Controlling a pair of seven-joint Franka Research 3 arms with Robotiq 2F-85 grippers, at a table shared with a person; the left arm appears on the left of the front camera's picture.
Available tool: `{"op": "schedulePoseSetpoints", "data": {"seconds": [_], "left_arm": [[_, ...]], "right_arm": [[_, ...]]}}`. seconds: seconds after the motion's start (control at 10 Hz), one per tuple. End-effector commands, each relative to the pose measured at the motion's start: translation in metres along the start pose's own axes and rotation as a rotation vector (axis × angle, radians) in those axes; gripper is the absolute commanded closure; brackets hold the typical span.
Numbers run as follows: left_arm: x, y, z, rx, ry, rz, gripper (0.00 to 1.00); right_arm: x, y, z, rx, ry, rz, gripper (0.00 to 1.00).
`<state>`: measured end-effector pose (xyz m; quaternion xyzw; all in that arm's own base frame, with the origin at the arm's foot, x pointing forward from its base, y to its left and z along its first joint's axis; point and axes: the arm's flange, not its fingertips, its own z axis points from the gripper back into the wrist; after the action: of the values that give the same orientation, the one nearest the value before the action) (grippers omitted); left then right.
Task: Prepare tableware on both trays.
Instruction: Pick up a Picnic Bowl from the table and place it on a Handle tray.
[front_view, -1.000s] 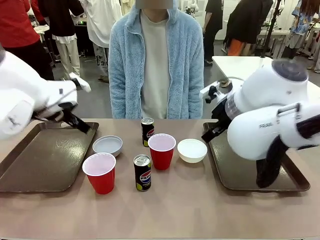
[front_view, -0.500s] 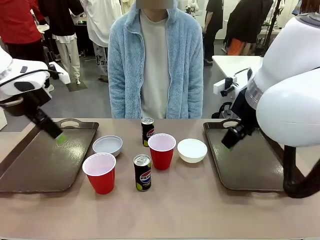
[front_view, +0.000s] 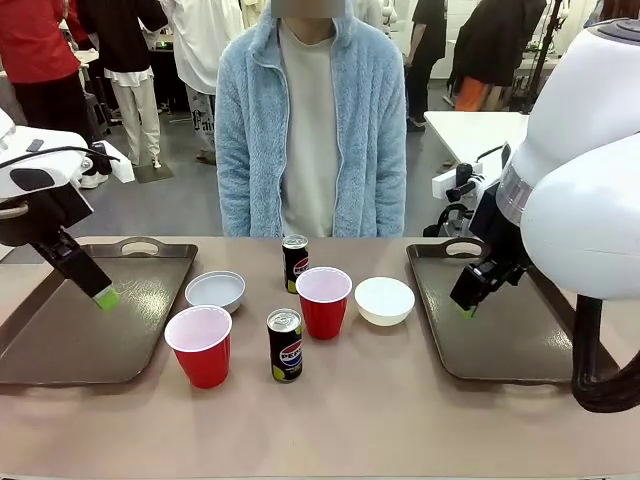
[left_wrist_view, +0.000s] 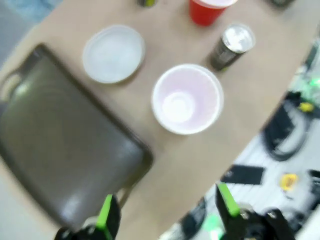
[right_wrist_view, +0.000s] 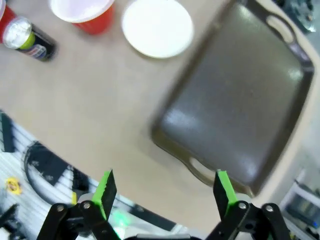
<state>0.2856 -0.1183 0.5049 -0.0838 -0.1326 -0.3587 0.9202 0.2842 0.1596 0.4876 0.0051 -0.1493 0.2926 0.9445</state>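
Observation:
Two red cups (front_view: 201, 345) (front_view: 323, 300), two white bowls (front_view: 215, 290) (front_view: 384, 300) and two black cans (front_view: 285, 345) (front_view: 295, 262) stand on the table between the two brown trays. My left gripper (front_view: 105, 296) hangs open over the bare left tray (front_view: 70, 340). The right gripper (front_view: 465, 308) hangs open over the near-left part of the bare right tray (front_view: 510, 340). Looking down from the left wrist, a red cup (left_wrist_view: 187, 99), a bowl (left_wrist_view: 114, 53) and a can (left_wrist_view: 232, 44) lie beyond the open left gripper (left_wrist_view: 167, 210). From the right wrist, the open right gripper (right_wrist_view: 164, 192) sits below the tray (right_wrist_view: 240, 95), bowl (right_wrist_view: 157, 27) and cup (right_wrist_view: 82, 12).
A person in a light blue fleece (front_view: 310, 120) stands at the far side of the table, with hands out of sight. The bulky white right arm (front_view: 590, 200) rises over the right tray's outer side. Bare tabletop (front_view: 380, 420) runs along the near edge.
Both arms have raised their grippers over their trays. The left gripper has slid toward the tray's left side; the right one has risen higher. The tableware has not moved.

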Motion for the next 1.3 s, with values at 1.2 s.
{"op": "schedulePoseSetpoints", "data": {"seconds": [1.2], "left_arm": [[-0.159,0.207,0.040,-0.810,-0.339,0.567,0.00]], "right_arm": [[-0.204,-0.219,-0.023,1.062,-0.400,-0.738,0.00]]}}
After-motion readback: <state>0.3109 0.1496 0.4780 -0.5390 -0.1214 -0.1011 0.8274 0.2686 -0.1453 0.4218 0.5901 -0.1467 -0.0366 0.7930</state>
